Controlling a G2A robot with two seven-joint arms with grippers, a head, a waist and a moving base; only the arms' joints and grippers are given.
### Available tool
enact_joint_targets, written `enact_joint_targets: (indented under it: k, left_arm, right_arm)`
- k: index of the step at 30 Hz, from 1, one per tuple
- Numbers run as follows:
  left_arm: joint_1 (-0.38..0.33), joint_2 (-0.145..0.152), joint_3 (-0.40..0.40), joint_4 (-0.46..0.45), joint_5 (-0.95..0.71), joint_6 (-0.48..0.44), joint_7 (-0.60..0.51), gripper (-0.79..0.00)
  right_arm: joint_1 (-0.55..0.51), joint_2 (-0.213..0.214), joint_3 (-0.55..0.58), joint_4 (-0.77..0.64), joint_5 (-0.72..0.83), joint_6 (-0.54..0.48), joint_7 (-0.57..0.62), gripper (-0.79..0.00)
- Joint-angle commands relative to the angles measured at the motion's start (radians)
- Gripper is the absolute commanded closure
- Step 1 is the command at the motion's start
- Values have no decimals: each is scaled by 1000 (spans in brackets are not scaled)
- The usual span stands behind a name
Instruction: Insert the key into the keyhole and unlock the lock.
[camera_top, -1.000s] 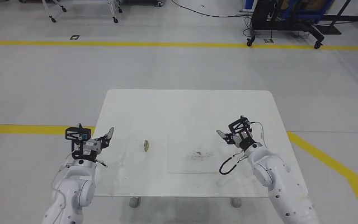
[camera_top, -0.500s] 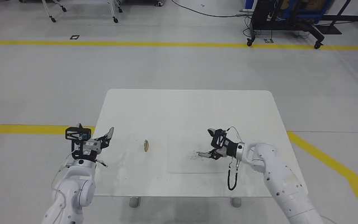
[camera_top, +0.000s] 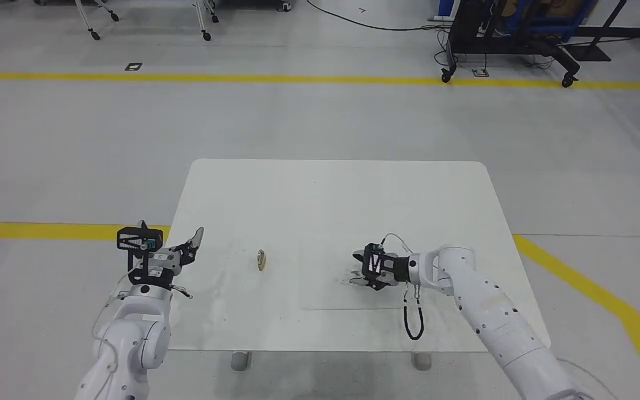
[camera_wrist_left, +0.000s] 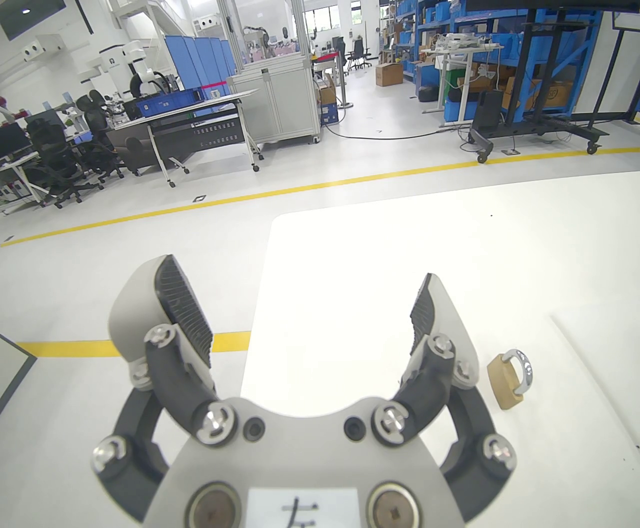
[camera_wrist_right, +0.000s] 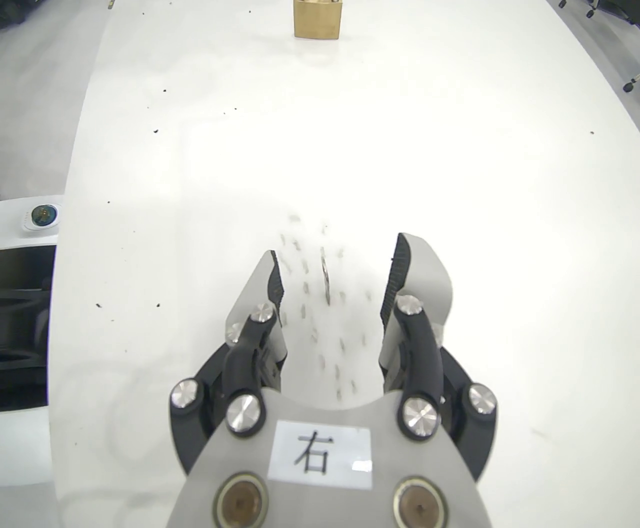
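**Entry 1: right gripper**
- Change: within the last second it has moved a short way left and towards the front, from over the right part of the worktop to a spot right of centre. It now sits low over the surface.
- Fingers: moderately spread and holding nothing. They straddle the key, and neither pad touches it.

**Entry 2: key**
- Small, thin and silvery.
- It lies on the worktop right of centre, among dark scuff marks.
- It shows no sign of having shifted.

**Entry 3: lock**
- Brass body with a silver shackle, which appears closed.
- It lies on the worktop left of centre, well apart from the key.
- Position unchanged, and nothing touches it.

**Entry 4: left gripper**
- It hangs at the worktop's left edge, with the lock near it on the inward side.
- Fingers: wide open and empty.
- No change over the second.

**Assessment**
- The approach to the key looks complete, and the step in hand is the pick-up.
- Closing the fingers on the key seems the natural next move.
- A thin key lying on a hard surface may slide or be caught askew.
- Insertion and turning are still to do.
- The lock lies loose, so it will probably need steadying, likely by the left gripper.
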Motion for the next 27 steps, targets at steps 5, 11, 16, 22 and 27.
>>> enact_joint_targets:
  k: [5,11,16,22,27]
  left_arm:
    - [0,0,0,0,0,0,0,-785]
    - [0,0,0,0,0,0,0,-785]
    - [0,0,0,0,0,0,0,-785]
    - [0,0,0,0,0,0,0,-785]
    - [0,0,0,0,0,0,0,-785]
  right_arm:
    - [23,0,-27,16,-24,-4,-3,0]
    - [40,3,-43,25,-47,-11,-11,0]
    - [51,8,-49,26,-63,-13,-25,0]
    - [78,15,-46,30,-80,-25,-38,0]
    - [88,19,-47,30,-81,-28,-52,0]
